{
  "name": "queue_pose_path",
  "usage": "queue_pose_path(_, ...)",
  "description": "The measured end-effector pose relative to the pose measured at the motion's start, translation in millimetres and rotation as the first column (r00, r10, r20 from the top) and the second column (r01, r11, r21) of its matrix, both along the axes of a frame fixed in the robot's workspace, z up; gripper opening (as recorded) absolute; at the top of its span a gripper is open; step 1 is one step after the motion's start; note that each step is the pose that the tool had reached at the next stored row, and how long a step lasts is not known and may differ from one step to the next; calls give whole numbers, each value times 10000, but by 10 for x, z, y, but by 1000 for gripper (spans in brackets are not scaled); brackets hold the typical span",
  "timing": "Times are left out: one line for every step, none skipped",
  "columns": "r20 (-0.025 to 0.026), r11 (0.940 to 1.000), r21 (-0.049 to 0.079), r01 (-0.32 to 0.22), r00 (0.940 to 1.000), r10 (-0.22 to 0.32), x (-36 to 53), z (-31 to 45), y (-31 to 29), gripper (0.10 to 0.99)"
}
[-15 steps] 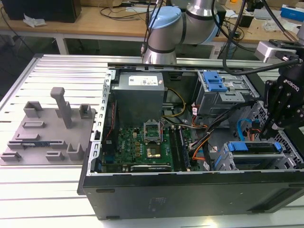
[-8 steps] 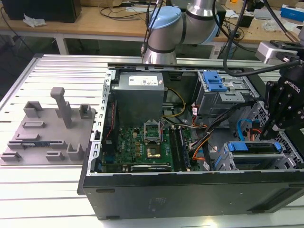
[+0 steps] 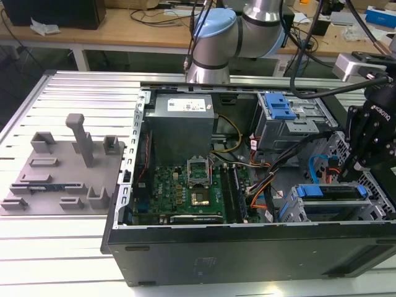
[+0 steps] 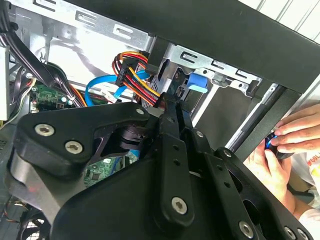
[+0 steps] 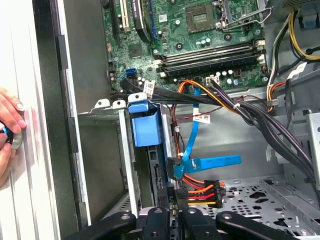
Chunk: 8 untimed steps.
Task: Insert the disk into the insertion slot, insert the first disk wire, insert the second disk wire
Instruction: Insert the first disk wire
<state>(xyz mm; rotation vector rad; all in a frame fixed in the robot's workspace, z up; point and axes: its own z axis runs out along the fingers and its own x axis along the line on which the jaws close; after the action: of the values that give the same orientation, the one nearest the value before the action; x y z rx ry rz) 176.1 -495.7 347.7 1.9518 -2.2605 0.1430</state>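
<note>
gripper [image 5: 173, 209] at the exterior view's right, fingers [image 4: 172, 140] pinched on the first disk wire [image 5: 202, 191]. the disk [image 5: 145, 127] sits in the insertion slot [image 5: 129, 165].

disk [image 3: 328, 190]: bright blue carrier. insertion slot [image 3: 288, 210]: plain grey metal. first disk wire [image 5: 202, 189]: red/orange/yellow/black strands, black plug. second disk wire [image 5: 192, 135]: flat, bright blue. motherboard [image 5: 200, 30]: green. case [image 3: 247, 253]: black outside, grey inside. surface [image 3: 62, 247]: silver, ribbed stripes. arm [image 3: 213, 31]: silver, pale-blue cap.
</note>
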Motion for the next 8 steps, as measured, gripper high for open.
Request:
queue_pose_path(0, 10000, -1, 10, 10000, -10, 0, 0, -4, 165)
queue_pose_path(0, 10000, -1, 19, 10000, -19, 1, 0, -6, 165)
queue_pose_path(-1, 10000, 0, 23, 10000, -23, 2, 0, -7, 165)
queue_pose_path(0, 10000, -2, 26, 10000, -26, 3, 1, -9, 165)
queue_pose_path(0, 10000, 0, 26, 10000, -26, 4, 0, -10, 165)
queue_pose_path(0, 10000, 0, 27, 10000, -27, 4, 0, -10, 165)
queue_pose_path(-1, 10000, -1, 27, 10000, -27, 4, 1, -11, 165)
queue_pose_path(-1, 10000, 0, 27, 10000, -27, 5, 0, -11, 165)
